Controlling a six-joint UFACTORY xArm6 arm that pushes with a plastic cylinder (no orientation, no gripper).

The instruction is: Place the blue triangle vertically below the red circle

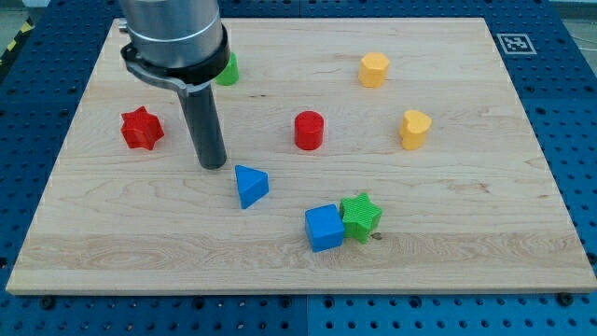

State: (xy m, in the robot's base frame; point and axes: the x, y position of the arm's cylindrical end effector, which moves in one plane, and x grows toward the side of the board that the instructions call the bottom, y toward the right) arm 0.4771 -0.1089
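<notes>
The blue triangle lies on the wooden board, below and to the left of the red circle, which stands near the board's middle. My tip rests on the board just up and to the left of the blue triangle, a small gap apart from it. The rod rises from the tip toward the view's top left.
A red star sits at the left. A green block is partly hidden behind the rod. A yellow hexagon and a yellow heart sit at the right. A blue cube touches a green star low in the middle.
</notes>
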